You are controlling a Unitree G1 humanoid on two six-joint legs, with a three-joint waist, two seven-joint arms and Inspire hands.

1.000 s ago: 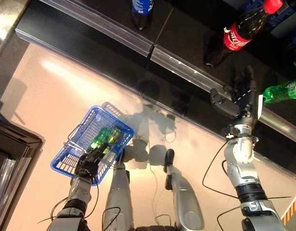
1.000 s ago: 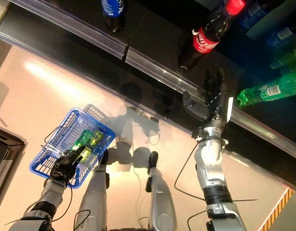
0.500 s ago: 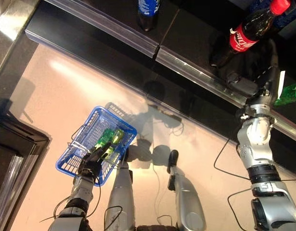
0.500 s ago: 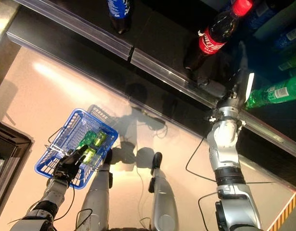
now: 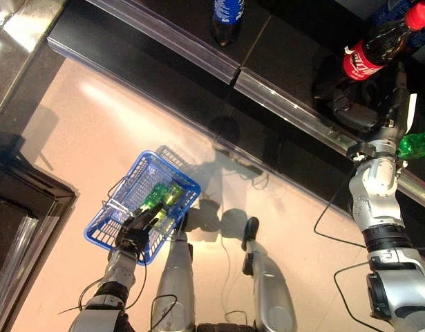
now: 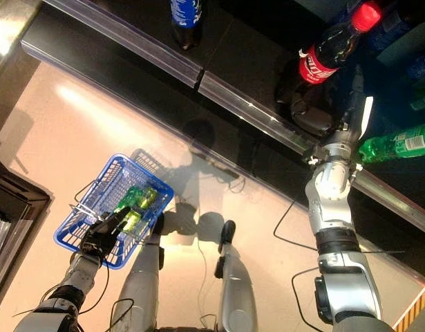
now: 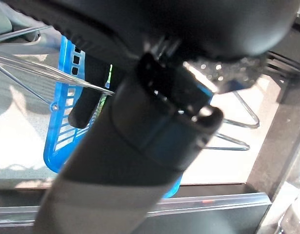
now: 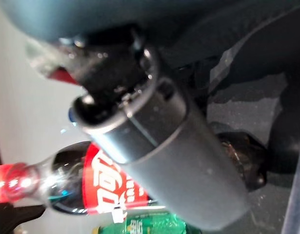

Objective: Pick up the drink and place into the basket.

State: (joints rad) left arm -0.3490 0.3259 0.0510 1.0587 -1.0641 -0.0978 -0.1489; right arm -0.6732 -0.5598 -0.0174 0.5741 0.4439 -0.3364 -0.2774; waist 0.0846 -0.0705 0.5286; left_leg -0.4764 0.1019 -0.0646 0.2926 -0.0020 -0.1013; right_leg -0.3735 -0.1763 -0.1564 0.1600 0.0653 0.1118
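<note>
A cola bottle (image 5: 376, 47) with a red cap and red label stands on the dark shelf (image 5: 281, 48). My right hand (image 5: 367, 116) is open on the shelf, right beside the bottle's base, fingers straight and thumb spread. In the right wrist view the cola bottle (image 8: 98, 187) lies just past the thumb (image 8: 159, 146). My left hand (image 5: 133, 235) is shut on the wire handles of the blue basket (image 5: 108, 221), which hangs low at the left. Green bottles (image 5: 160, 197) lie inside it. The blue basket (image 7: 67, 97) shows past the left hand.
A green bottle (image 5: 419, 144) lies on the shelf right of my right hand. A dark bottle with a blue label (image 5: 228, 14) stands further left. A clear rail (image 5: 288, 104) runs along the shelf's front edge. A dark cabinet (image 5: 19, 207) stands at the left.
My right hand has reached over the rail and deeper onto the shelf, up to the cola bottle's base. The view has shifted a little. The basket still hangs from my left hand.
</note>
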